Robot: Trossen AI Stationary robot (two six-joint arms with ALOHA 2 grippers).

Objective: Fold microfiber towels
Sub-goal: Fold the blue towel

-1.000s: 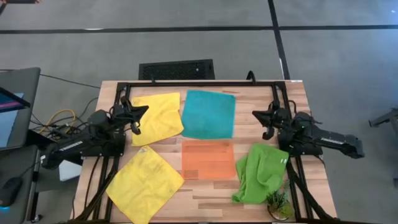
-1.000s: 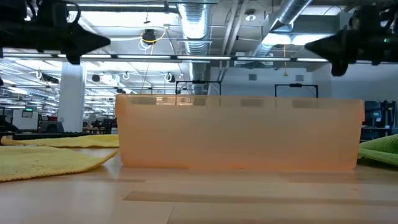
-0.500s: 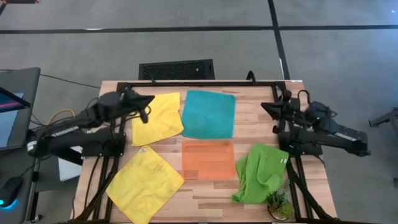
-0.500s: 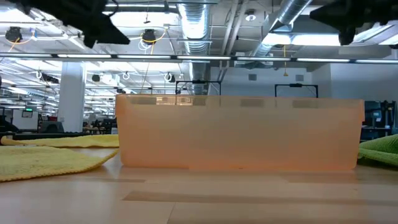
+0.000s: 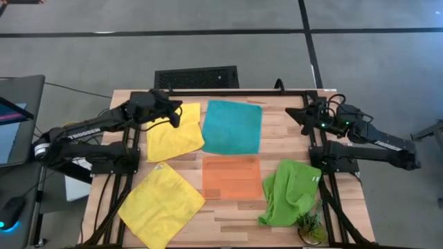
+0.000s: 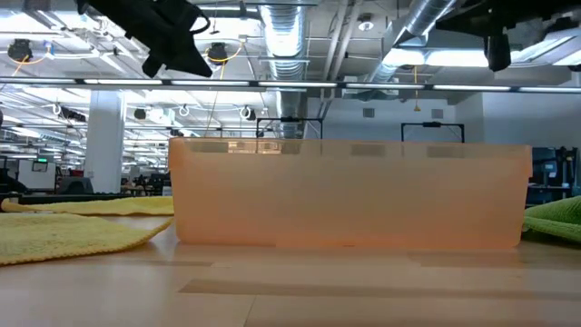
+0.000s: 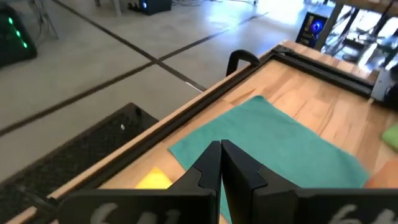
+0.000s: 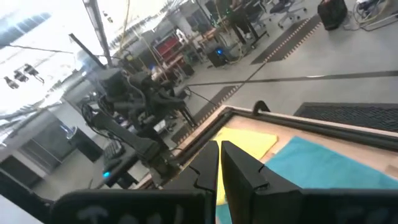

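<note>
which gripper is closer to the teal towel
Left. The left gripper hovers beside the teal towel, over the neighbouring yellow towel; the right gripper is farther off.

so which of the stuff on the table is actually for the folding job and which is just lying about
For the job:
- flat teal microfiber towel
- bright yellow microfiber towel at the back left
- bright yellow microfiber towel at the front left
- crumpled lime green microfiber towel

Just lying about:
- tall rigid orange rectangular bin
- small green plant at the front right corner
</note>
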